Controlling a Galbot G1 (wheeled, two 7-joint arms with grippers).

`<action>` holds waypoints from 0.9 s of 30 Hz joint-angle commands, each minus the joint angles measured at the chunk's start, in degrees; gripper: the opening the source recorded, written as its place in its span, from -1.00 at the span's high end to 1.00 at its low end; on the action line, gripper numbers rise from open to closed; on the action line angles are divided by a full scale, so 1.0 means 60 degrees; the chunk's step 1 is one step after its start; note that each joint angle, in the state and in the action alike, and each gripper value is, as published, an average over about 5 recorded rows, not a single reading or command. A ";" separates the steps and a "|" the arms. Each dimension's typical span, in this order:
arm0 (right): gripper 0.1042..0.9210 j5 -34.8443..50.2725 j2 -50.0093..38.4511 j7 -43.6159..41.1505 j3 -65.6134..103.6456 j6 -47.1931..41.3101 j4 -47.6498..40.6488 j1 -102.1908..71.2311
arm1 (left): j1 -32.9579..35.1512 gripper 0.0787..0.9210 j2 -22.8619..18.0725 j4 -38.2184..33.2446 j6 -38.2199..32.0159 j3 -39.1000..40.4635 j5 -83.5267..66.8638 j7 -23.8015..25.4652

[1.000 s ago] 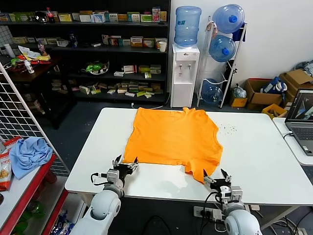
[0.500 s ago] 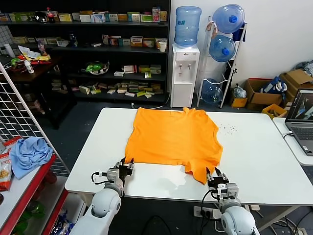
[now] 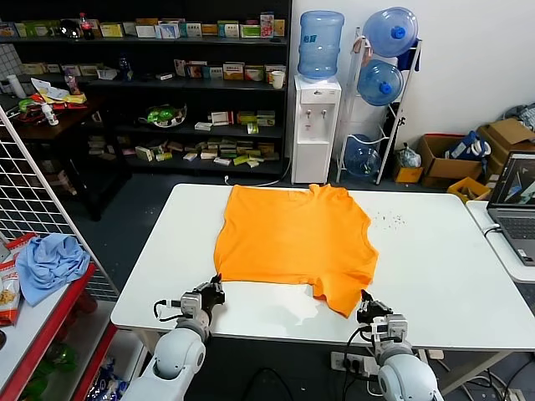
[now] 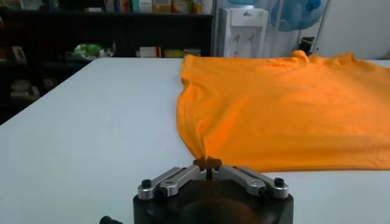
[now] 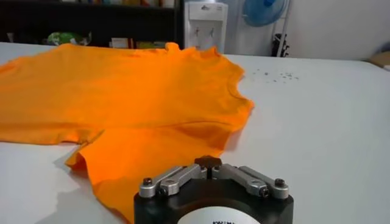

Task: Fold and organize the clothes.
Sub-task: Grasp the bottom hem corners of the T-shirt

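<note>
The left tool (image 3: 216, 288) is clamped on the near hem corner, and the right tool is shut at the near sleeve's edge, of the orange T-shirt (image 3: 292, 242) lying flat on the tabletop (image 3: 435, 267), no fold made yet

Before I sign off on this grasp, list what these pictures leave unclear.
- T-shirt: any print is unseen in every view; only plain orange faces up.
- Right gripper: shut at the near sleeve's edge, but its own body hides whether cloth sits between the tips.
- Left gripper: shut on the near corner; how deep the bite goes is hidden.
- Table: dark specks, too small to identify.
</note>
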 commanded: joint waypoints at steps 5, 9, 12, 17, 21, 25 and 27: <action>0.91 0.0023 0.0180 0.0142 -0.0047 -0.0077 0.0064 -0.0033 | 0.0388 0.95 0.0077 -0.0291 0.0020 -0.0096 -0.0005 0.0018; 0.69 0.0014 0.0287 0.0282 -0.0093 -0.0028 0.0017 -0.0023 | 0.0467 0.95 0.0096 -0.0361 0.0030 -0.0115 0.0003 0.0022; 0.48 -0.0006 0.0348 0.0419 -0.0090 0.0132 0.0026 -0.0032 | 0.0528 0.95 0.0106 -0.0418 0.0037 -0.0137 0.0010 0.0025; 0.11 0.0073 0.0389 0.0559 -0.0064 0.0214 0.0082 -0.0039 | 0.0618 0.95 0.0116 -0.0493 0.0037 -0.0164 0.0031 0.0033; -0.16 0.0265 0.0403 0.0559 -0.0091 -0.0016 -0.0124 0.0002 | 0.0676 0.95 0.0132 -0.0568 0.0036 -0.0181 0.0035 0.0032; -0.19 0.0388 0.0454 0.0585 -0.0128 -0.0218 -0.0284 0.0041 | 0.0733 0.95 0.0157 -0.0636 0.0037 -0.0196 0.0036 0.0030; -0.06 0.0433 0.0464 0.0614 -0.0140 -0.0306 -0.0299 0.0046 | 0.0765 0.95 0.0170 -0.0670 0.0037 -0.0201 0.0034 0.0029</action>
